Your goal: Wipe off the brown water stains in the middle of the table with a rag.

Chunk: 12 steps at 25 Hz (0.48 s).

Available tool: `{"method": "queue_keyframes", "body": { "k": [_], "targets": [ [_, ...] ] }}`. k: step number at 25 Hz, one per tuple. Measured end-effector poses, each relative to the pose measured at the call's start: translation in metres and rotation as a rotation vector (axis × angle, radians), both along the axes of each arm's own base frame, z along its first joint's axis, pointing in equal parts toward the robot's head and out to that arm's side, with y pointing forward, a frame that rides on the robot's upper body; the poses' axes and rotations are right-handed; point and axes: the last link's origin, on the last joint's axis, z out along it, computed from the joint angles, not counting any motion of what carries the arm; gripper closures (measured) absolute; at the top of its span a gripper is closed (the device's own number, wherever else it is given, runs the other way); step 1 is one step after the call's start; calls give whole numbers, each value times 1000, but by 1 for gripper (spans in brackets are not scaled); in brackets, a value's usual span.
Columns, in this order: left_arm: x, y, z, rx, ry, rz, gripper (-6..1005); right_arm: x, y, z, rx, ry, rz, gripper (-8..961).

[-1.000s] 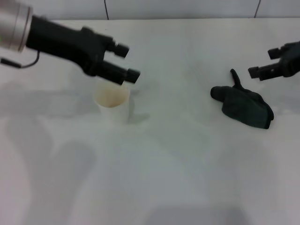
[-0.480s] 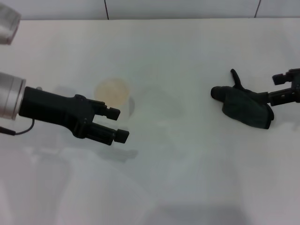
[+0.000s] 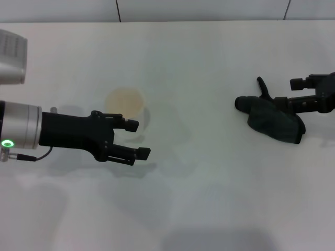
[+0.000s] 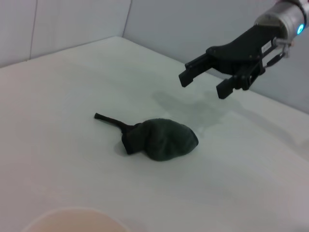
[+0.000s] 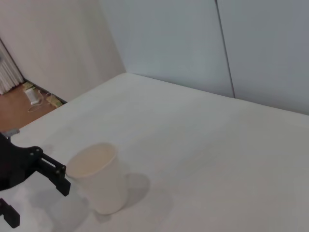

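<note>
The fingers (image 3: 137, 152) of my left gripper (image 3: 135, 139) stand apart, two blocky matte-black prongs with nothing between them, on a black hand that runs back into a brushed-metal cuff with a green light. In the head view this gripper hangs over the left part of the worktop (image 3: 209, 198), its fingertips just in front of the paper cup (image 3: 127, 107). The cup is white, smooth-walled and slightly tapered, standing upright with a round rim and a pale tan inside; the right wrist view shows it (image 5: 99, 178) with the left gripper's fingers (image 5: 53, 174) just beside its wall, apart from it as far as I can tell.

The worktop is a wide, plain white, smooth surface with soft grey shadows on it. I cannot make out any brown water stain in its middle.

Farther right lies the rag (image 3: 273, 118), a soft dark-grey cloth bunched into a rounded lump of many folds, with a thin twisted tail poking out of one end. The left wrist view shows it (image 4: 161, 138) lying flat on the worktop by itself.

At the right edge my right gripper (image 3: 302, 93) hangs over the rag's far-right end, its black fingers (image 3: 298, 82) spread apart; seen from the left wrist camera, the gripper (image 4: 205, 82) is above the cloth and clear of it.
</note>
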Motion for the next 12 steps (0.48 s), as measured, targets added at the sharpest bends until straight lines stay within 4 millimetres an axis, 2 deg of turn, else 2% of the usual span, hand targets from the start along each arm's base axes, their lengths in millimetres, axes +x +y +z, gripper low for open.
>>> {"method": "queue_keyframes", "body": {
  "k": [12],
  "targets": [
    [0,1,-20,65,-30,-87,139,5,2,-2,33,1,0,94]
  ]
}}
